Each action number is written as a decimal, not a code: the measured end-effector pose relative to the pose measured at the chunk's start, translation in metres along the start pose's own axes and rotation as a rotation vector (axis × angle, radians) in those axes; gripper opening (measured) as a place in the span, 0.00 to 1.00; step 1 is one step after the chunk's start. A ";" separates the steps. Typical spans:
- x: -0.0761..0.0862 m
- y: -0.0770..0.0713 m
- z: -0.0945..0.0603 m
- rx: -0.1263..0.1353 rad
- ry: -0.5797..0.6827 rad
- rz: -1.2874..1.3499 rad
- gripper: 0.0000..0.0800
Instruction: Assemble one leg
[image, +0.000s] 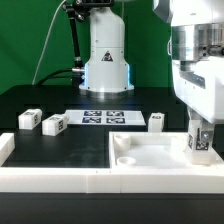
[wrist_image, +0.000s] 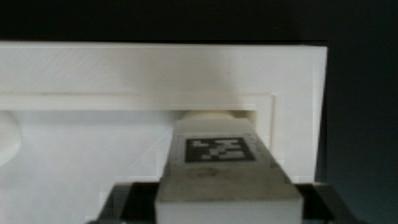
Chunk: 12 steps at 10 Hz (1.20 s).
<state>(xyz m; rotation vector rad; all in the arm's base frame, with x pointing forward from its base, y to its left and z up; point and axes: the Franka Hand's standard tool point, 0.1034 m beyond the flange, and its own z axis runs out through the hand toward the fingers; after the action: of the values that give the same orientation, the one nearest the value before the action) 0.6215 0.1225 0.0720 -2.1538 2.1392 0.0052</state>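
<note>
My gripper (image: 201, 128) is shut on a white leg (image: 201, 143) with a black-and-white tag, holding it upright over the right corner of the big white square panel (image: 160, 150). In the wrist view the held leg (wrist_image: 221, 158) fills the space between my dark fingers (wrist_image: 132, 205) and its far end reaches the recessed corner of the panel (wrist_image: 160, 70). I cannot tell whether the leg touches the socket. Three more legs lie on the table: two at the exterior view's left (image: 29, 119) (image: 54, 124) and one near the panel (image: 156, 121).
The marker board (image: 105, 117) lies flat behind the panel, in front of the robot base (image: 106, 62). A white rail (image: 50, 178) runs along the table's front and left edge. A round socket (image: 122, 158) shows in the panel's left corner.
</note>
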 end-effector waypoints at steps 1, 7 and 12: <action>0.000 0.000 0.000 0.000 0.000 -0.047 0.38; 0.003 0.000 0.001 -0.003 0.003 -0.664 0.81; 0.000 -0.002 0.000 -0.026 0.038 -1.290 0.81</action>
<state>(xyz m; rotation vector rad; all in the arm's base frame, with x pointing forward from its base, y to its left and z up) 0.6230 0.1223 0.0722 -3.0656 0.4255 -0.1072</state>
